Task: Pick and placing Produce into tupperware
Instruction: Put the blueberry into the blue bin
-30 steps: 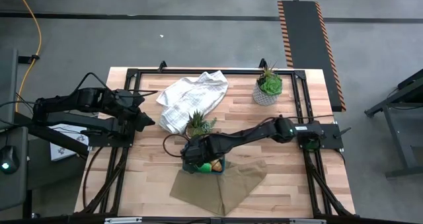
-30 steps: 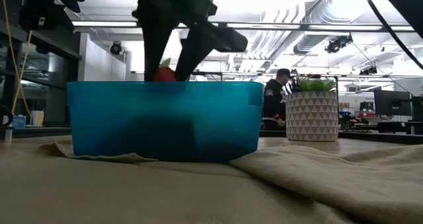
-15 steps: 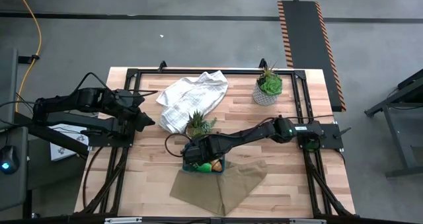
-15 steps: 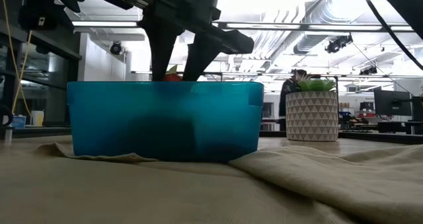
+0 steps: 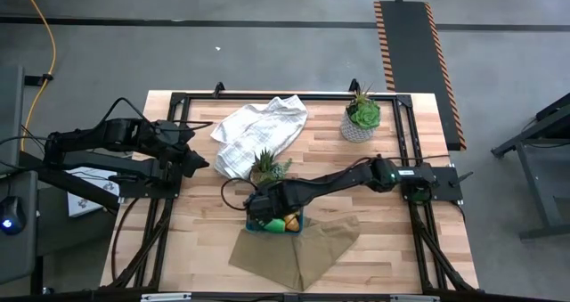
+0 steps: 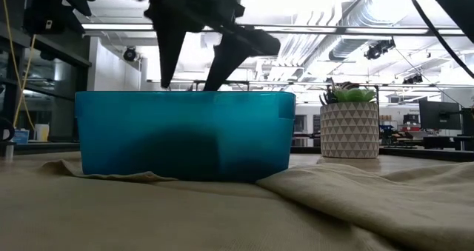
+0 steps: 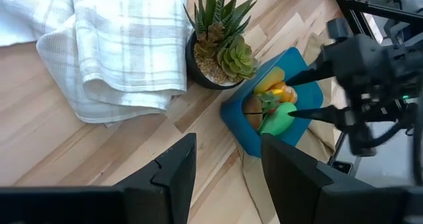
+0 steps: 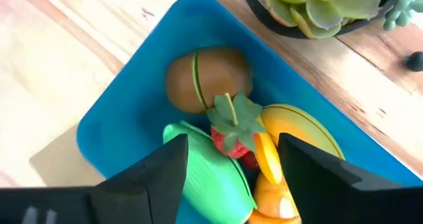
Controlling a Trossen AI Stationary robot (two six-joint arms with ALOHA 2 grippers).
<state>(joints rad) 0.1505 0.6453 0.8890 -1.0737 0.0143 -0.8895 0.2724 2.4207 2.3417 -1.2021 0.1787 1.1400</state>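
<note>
Your right gripper (image 8: 228, 178), jaws wide and empty, hangs over the tupperware (image 8: 125, 112); strawberry (image 8: 232, 135) below, stem toward kiwi (image 8: 205, 78).

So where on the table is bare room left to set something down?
Bare wood lies right of the tan cloth, and between the white towel and the white potted plant. It is crowded around the blue container, small plant and right gripper.

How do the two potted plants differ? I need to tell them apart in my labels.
The dark-potted plant sits right beside the tupperware; the white-potted plant stands apart near the table's far edge. The dark pot is plain; the white pot is patterned. Both are upright green succulents.
</note>
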